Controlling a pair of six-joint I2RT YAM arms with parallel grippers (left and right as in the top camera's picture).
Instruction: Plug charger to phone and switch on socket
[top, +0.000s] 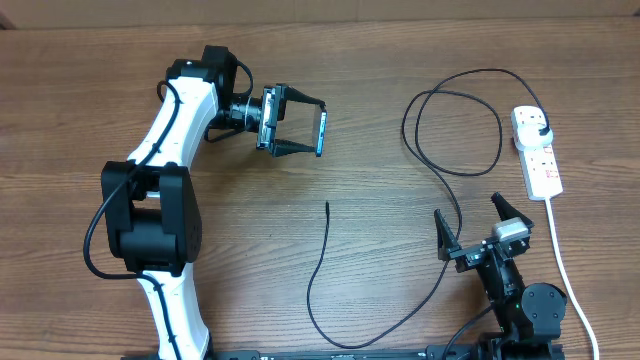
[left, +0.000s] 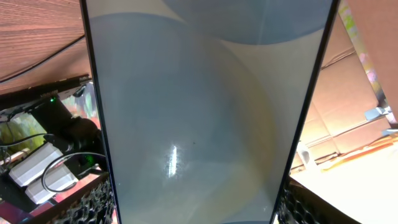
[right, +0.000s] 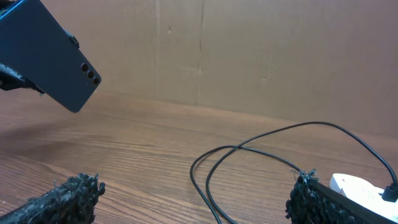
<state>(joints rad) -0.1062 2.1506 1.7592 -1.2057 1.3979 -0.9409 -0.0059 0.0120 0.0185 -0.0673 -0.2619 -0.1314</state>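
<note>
My left gripper (top: 310, 130) is shut on the phone (top: 321, 131) and holds it on edge above the table. In the left wrist view the phone's pale screen (left: 205, 112) fills the frame between the fingers. In the right wrist view its dark blue back (right: 46, 56) shows at upper left. The charger cable (top: 440, 130) loops from its plug in the socket (top: 538, 150) and runs to a free tip (top: 327, 206) at mid-table. My right gripper (top: 470, 230) is open and empty, low at the right, with the cable (right: 211, 168) lying on the table below it.
The socket's thick white cord (top: 562, 260) runs down the right side past the right arm's base. A cardboard wall (right: 249, 50) stands behind the table. The white left arm (top: 170, 150) spans the left side.
</note>
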